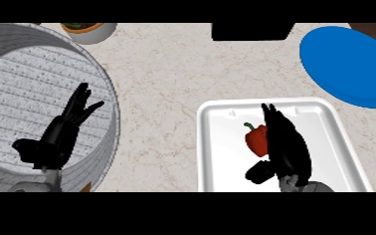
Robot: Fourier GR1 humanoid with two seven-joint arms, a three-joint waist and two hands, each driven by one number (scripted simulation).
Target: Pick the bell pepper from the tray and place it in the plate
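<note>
Far left: large grey round basin (110, 129) with ribbed floor, filling the left side of the head view and cut off by its left edge; its rim curves from top left down to the lower middle. Left hand (55, 142) shows over the basin floor, forearm coming in from the lower edge; fingers straight and slightly spread, pointing up and to the right, thumb out to the left; holds nothing; resting.

Top, just right of the basin rim: small pot (89, 31) with something green and brown inside, partly cropped; contents too small to identify.

Middle: bare speckled beige counter (165, 79) between basin and tray.

Top, right of centre: dark block (249, 31), cropped by the upper edge; cannot tell what it is.

Lower right: white tray (220, 149), rounded corners, raised rim. Red pepper (256, 139) with green stem lies inside the tray, left of its middle. Right hand (288, 147) is over the tray, directly right of the pepper and overlapping its right side; fingers extended toward the far rim, thumb low and bent below the pepper; contact with pepper cannot be told; fingers not curled round it.

Upper right: blue plate (341, 64), cut by the right edge, well apart from the pepper, beyond the tray's far right corner; nothing on its visible part.
</note>
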